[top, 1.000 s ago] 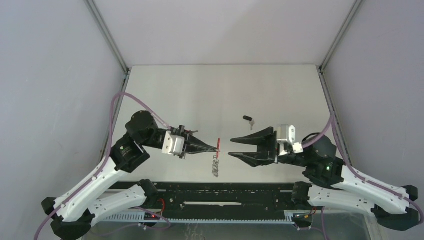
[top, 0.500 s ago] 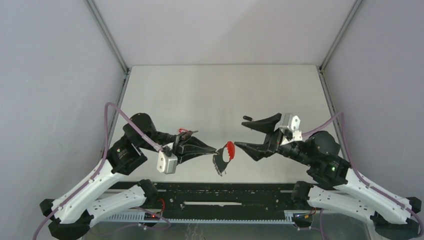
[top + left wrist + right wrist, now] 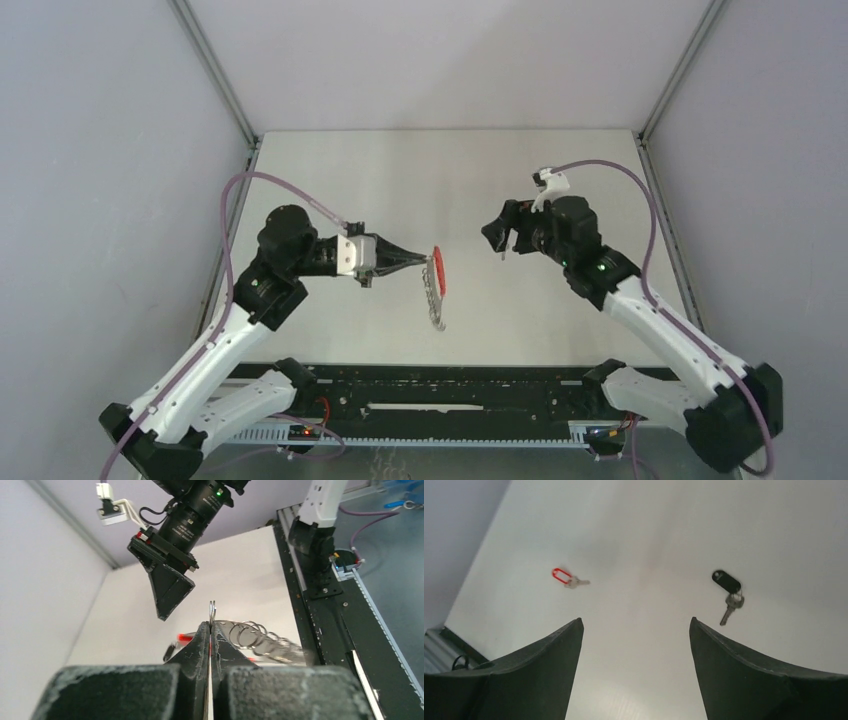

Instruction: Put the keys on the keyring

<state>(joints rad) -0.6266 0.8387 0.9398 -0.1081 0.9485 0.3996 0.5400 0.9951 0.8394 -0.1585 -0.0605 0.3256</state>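
Note:
My left gripper (image 3: 424, 262) is shut on the keyring (image 3: 437, 275), whose red arc sits at the fingertips while its silver row of small loops (image 3: 252, 636) trails down toward the table. In the left wrist view the fingers (image 3: 200, 645) pinch a thin wire ring (image 3: 212, 611). Off to the right, my right gripper (image 3: 496, 232) hangs open and empty above the table, pointing down. Its wrist view shows both keys lying flat and apart: the red-tagged key (image 3: 566, 578) to the left and the black-headed key (image 3: 727, 587) to the right, beyond the open gripper (image 3: 636, 621).
The pale table (image 3: 400, 180) is walled by grey panels on three sides. A black rail (image 3: 430, 390) with the arm bases runs along the near edge. The right arm's wrist (image 3: 180, 525) hangs ahead of the left gripper.
The right arm swung forward and slightly to the right, turned to face down, and its jaws spread wider. The left gripper moved forward a little with the keyring still pinched.

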